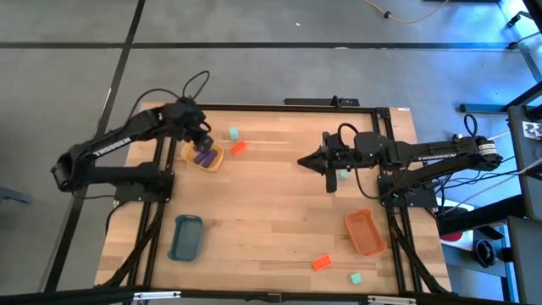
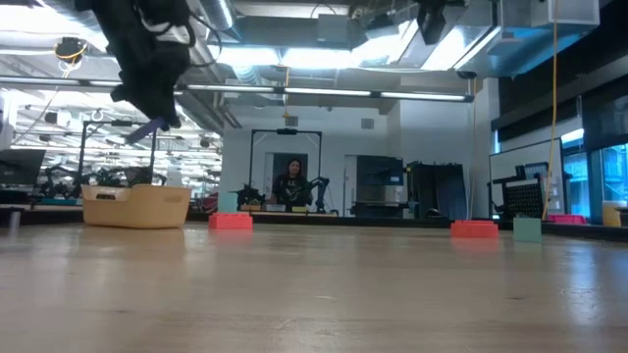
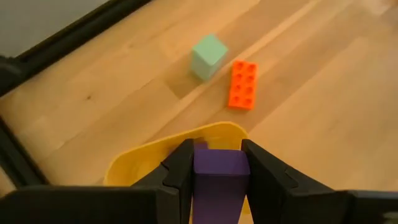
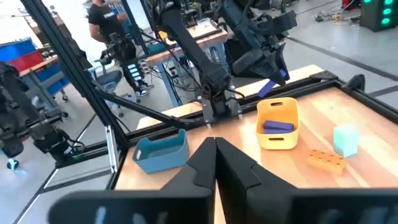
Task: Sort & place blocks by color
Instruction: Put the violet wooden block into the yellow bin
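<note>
My left gripper [image 3: 217,163] is shut on a purple block [image 3: 219,180] above the yellow tray [image 1: 213,163] at the table's far left. Another purple block [image 4: 278,126] lies inside that tray. A mint block [image 3: 208,55] and an orange studded block [image 3: 242,84] lie flat on the wood just past the tray. My right gripper [image 1: 328,163] hovers shut and holding nothing over the table's right middle. A mint block [image 1: 343,175] lies on the table beside it. An orange block [image 1: 321,263] and a mint block [image 1: 356,278] lie near the front edge. My left gripper pinches the purple block by two opposite sides [image 3: 198,177] between its two fingers. The fingers slant downward from the table's left. The block [image 2: 147,128] hangs lifted clear, above the yellow tray's rim.
A blue tray [image 1: 186,237] sits at the front left and an orange tray [image 1: 366,231] at the front right. Bare wood lies between them in the table's middle. A person [image 2: 291,181] stands in the room far behind the table.
</note>
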{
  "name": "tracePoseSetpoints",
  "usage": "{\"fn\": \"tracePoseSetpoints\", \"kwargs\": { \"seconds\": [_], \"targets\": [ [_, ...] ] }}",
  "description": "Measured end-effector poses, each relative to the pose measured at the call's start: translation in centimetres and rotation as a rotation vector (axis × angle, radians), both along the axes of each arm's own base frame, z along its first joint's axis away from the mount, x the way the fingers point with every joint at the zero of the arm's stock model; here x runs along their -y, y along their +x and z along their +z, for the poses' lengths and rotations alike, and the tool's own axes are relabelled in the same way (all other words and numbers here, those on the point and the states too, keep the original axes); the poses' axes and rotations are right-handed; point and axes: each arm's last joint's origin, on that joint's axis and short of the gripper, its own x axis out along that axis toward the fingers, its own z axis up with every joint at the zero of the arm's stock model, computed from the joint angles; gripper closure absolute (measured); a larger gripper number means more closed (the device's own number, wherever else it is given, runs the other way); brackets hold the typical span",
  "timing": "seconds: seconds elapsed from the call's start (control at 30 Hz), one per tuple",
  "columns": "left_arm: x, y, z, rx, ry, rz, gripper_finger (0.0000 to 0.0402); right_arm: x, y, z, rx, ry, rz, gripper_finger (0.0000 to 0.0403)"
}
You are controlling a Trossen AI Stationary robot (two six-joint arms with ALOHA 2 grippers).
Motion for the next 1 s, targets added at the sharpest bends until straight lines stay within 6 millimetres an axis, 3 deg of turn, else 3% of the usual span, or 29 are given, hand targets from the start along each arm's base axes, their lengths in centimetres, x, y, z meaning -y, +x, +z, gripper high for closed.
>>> {"fn": "tracePoseSetpoints", "kwargs": {
  "seconds": [0.33, 0.6, 0.73, 1.0],
  "targets": [
    [-1.0, 0.3, -1.7, -0.097, -0.045, 0.027, 0.0302, 0.0, -0.1, -0.3, -0.034, 0.000, -0.012, 0.0401],
    [-0.8, 0.0, -6.0, -0.106, -0.088, 0.080, 0.0302, 0.0, -0.1, -0.3, -0.034, -0.002, -0.012, 0.0402],
    [-0.9, 0.2, -6.9, -0.062, -0.083, 0.084, 0.0302, 0.0, -0.1, -0.3, -0.034, -0.001, -0.012, 0.0402],
    [-0.5, -0.3, -9.6, -0.138, -0.129, 0.111, 0.0302, 0.0, -0.1, -0.3, -0.037, -0.006, -0.013, 0.0403]
  ]
}}
